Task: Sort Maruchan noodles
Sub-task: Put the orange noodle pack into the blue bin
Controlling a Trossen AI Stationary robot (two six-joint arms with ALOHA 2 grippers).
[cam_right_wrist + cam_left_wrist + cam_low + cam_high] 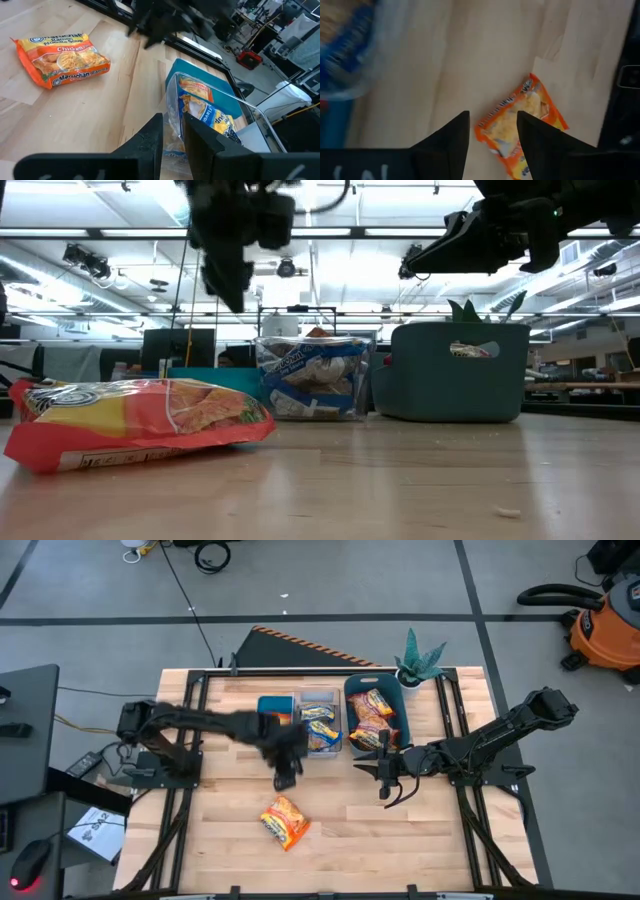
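One orange-yellow Maruchan packet lies flat on the wooden table near its near edge, also seen in the low view. My left gripper hovers open in the air just beyond it; in the left wrist view the packet shows below the parted fingertips. My right gripper hangs above the table near the teal bin, open by a narrow gap, holding nothing. Yellow-and-blue packets sit in a clear bin. Orange and red-brown packets lie in the large teal bin.
Three bins stand along the table's far side: a small teal one, the clear bin and the large teal bin. A potted plant stands at the far right corner. Bare wood lies around the lone packet.
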